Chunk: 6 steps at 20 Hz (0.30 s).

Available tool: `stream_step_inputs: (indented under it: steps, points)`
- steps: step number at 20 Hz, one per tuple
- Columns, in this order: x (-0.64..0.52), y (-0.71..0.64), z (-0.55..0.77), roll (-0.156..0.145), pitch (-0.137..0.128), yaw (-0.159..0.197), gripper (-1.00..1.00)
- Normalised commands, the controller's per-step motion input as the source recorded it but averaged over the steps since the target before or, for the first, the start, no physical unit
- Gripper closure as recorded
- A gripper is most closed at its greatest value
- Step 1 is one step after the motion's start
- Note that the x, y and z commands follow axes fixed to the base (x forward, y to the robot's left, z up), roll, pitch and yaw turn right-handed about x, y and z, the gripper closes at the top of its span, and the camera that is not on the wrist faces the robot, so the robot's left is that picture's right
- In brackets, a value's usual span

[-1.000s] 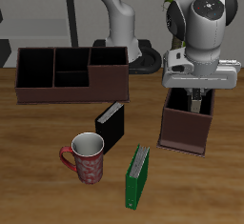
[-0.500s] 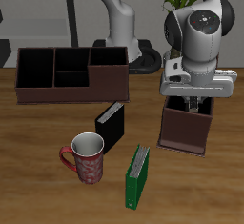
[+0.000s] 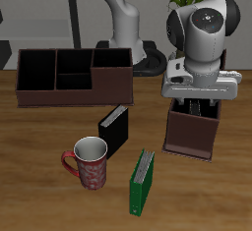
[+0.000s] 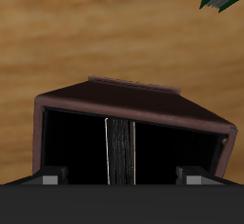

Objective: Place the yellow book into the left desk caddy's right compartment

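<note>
Maroon-brown walls of the left desk caddy [image 3: 191,132] now sit directly beneath our gripper [image 3: 202,104], and against the exterior pictures from a second and half a second ago the hand has come down a little closer to the box, where earlier it was higher above the opening. In the wrist view we look straight down into the caddy [image 4: 133,109] and see the yellow book [image 4: 119,152] standing on edge inside a dark compartment, its pale page edges framing a dark strip, with the two fingertips [image 4: 52,175] spread on either side and apparently not touching it. We judge that the book is released and resting in the caddy, so the placement looks essentially done; whether this is the right compartment we cannot confirm from these views, since the dividers are lost in shadow. Our jaws look parted wide and hold nothing. The arm stands tall behind the caddy, wrist pointing straight down, hand level over the open top. Elsewhere on the table [image 3: 39,186] lie the long-side caddy [image 3: 74,76], a black book [image 3: 114,130], a green book [image 3: 144,183] and a red mug [image 3: 88,162], all well apart from our hand.
</note>
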Motion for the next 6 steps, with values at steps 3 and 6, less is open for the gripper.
stream_step_inputs:
  steps: [3, 6]
  points:
    - [-0.04, -0.11, 0.06, 0.024, 0.006, 0.011, -1.0]
    - [-0.26, -0.28, 0.09, 0.02, 0.003, 0.147, -1.0]
